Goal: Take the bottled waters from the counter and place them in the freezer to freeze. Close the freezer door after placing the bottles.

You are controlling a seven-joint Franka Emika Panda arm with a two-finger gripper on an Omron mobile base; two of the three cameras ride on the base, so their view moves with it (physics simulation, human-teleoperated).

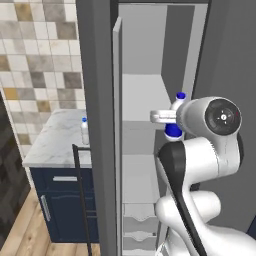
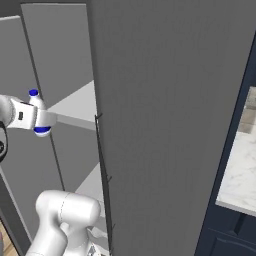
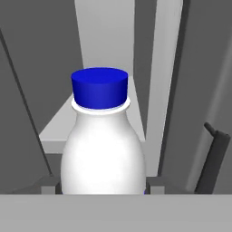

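My gripper [image 1: 166, 118] is shut on a bottled water [image 1: 176, 111], held upright in front of the open freezer's light grey shelves [image 1: 145, 100]. The bottle [image 3: 103, 149] has a whitish body, a blue cap and a blue band low down, and my fingers [image 3: 47, 184] press its sides. From the right, the gripper [image 2: 39, 118] and bottle [image 2: 35, 100] hang just before a shelf edge [image 2: 75, 120]. A second, plain whitish bottle [image 1: 85, 131] stands on the marble counter [image 1: 52, 147]. The freezer door [image 1: 97, 125] stands wide open.
The open door [image 2: 170, 125] with its thin black handle [image 2: 102, 170] stands between the freezer and the counter [image 2: 240, 170]. White drawers [image 1: 137, 225] sit at the freezer's bottom. A navy cabinet [image 1: 67, 210] is under the counter, with a tiled wall [image 1: 40, 50] behind.
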